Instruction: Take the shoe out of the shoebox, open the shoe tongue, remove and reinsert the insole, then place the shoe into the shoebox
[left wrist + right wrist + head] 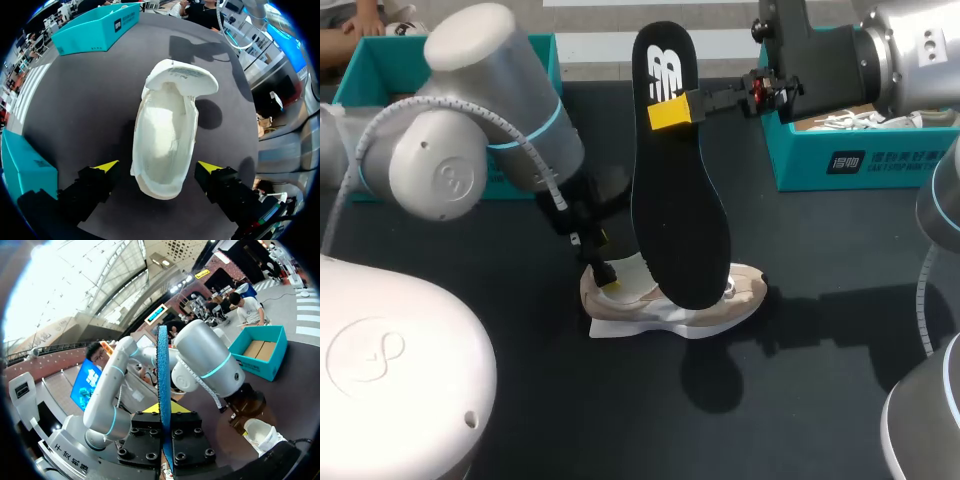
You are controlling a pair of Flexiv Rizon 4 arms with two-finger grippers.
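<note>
A black insole (677, 190) hangs upright above the beige shoe (672, 302), its lower end over the shoe's opening. My right gripper (667, 112) is shut on the insole's upper part. In the right wrist view the insole (162, 375) stands edge-on between the right gripper's (164, 411) yellow tips. The shoe (165, 145) lies on the dark table with its tongue (187, 80) folded back and its inside bare. My left gripper (159, 167) stands open astride the heel, with a tip on each side; in the head view the left gripper (605, 262) is at the shoe's left end.
A teal shoebox (865, 165) with a white-laced shoe inside stands at the back right. Another teal box (375, 65) is at the back left, also seen at the lower left edge of the left wrist view. My left arm's (480, 130) big joints rise over the table's left half.
</note>
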